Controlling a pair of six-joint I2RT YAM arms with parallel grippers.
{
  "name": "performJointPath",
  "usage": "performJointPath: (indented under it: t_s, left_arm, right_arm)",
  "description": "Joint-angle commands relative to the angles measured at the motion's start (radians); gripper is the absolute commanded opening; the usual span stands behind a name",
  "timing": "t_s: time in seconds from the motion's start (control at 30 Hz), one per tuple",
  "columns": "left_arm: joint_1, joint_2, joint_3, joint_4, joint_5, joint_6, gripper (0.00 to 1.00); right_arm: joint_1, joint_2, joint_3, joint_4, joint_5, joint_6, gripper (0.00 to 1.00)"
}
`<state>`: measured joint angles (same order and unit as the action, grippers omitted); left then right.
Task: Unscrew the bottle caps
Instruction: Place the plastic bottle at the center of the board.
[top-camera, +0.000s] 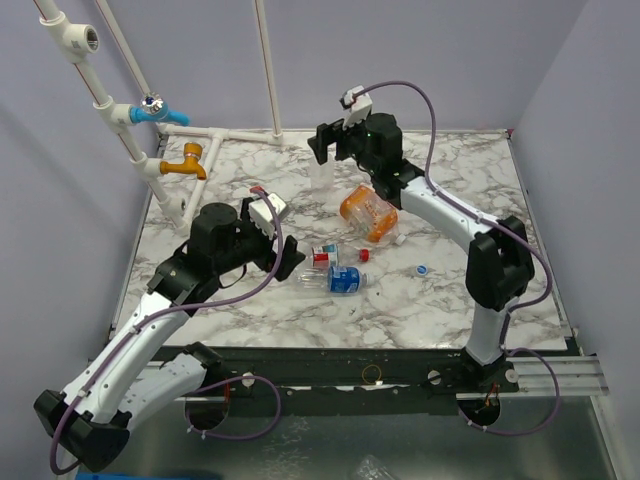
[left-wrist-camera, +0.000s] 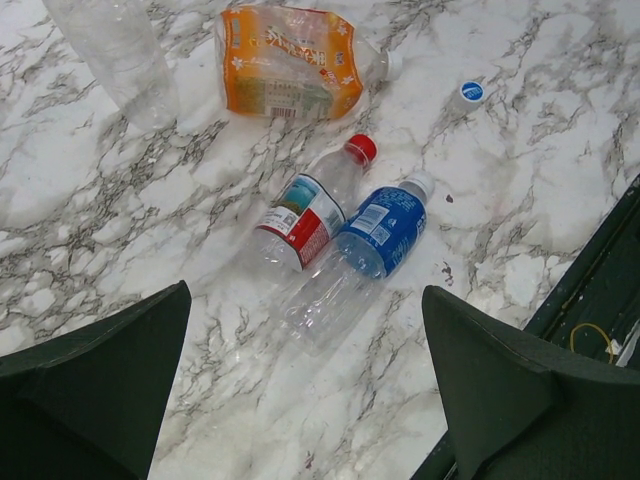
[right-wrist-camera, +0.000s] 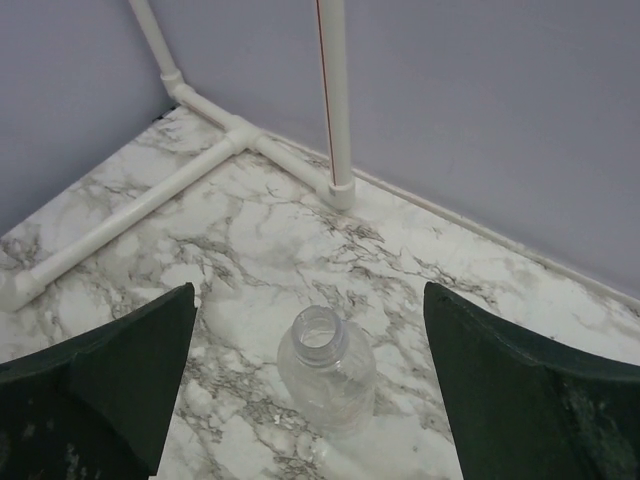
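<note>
**A:** so how far are we with the unscrewing?

**B:** partway, we'd say. The plain bottle (right-wrist-camera: 325, 375) stands upright at the bottom centre of the right wrist view, neck open, no cap on it. A blue-and-white cap (left-wrist-camera: 470, 92) lies loose on the worktop (left-wrist-camera: 80, 230), upper right of the left wrist view.

**A:** and what's left for us?

**B:** the red cap (left-wrist-camera: 360, 150) sits on the red-labelled bottle (left-wrist-camera: 308, 218), which lies mid-frame right beside the blue-labelled bottle (left-wrist-camera: 380, 232). The orange bottle (left-wrist-camera: 285, 65) at the top has its white cap (left-wrist-camera: 393, 65) on. Whether the blue-labelled one is capped, we can't tell.

Both pincers are spread wide, holding nothing. The left pincer (left-wrist-camera: 305, 295) is above the lying pair, the right pincer (right-wrist-camera: 309, 290) over the plain bottle.
</note>
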<state>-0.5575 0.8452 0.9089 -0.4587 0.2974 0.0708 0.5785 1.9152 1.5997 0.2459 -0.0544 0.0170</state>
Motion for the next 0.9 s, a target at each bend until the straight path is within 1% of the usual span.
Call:
performJointPath:
  t_s: [0.0, 0.13, 0.23, 0.4, 0.5, 0.57, 0.67, 0.87]
  left_arm:
    - [0.004, 0.047, 0.026, -0.009, 0.048, 0.053, 0.99]
    - [0.004, 0.164, 0.059, -0.003, 0.119, 0.154, 0.99]
    - [0.004, 0.304, 0.123, 0.002, 0.167, 0.232, 0.99]
    - [-0.005, 0.492, 0.21, 0.002, 0.204, 0.376, 0.98]
    - [-0.013, 0.592, 0.238, 0.013, 0.209, 0.452, 0.94]
    - [-0.024, 0.648, 0.248, 0.028, 0.208, 0.473, 0.94]
    - [-0.04, 0.715, 0.262, 0.038, 0.2, 0.506, 0.95]
    - [-0.051, 0.828, 0.308, 0.056, 0.188, 0.533, 0.95]
  right_arm:
    - [0.001, -0.115, -0.075, 0.002, -0.054, 0.093, 1.0]
    - [0.001, -0.256, -0.207, -0.002, -0.053, 0.18, 1.0]
    - [0.001, -0.365, -0.321, -0.019, -0.033, 0.244, 1.0]
    - [0.001, -0.537, -0.457, -0.117, 0.001, 0.287, 1.0]
    - [0.001, -0.611, -0.505, -0.185, 0.041, 0.306, 1.0]
    - [0.001, -0.661, -0.537, -0.215, 0.048, 0.305, 1.0]
    - [0.001, -0.724, -0.575, -0.243, 0.101, 0.306, 1.0]
    - [0.001, -0.809, -0.621, -0.296, 0.144, 0.31, 1.0]
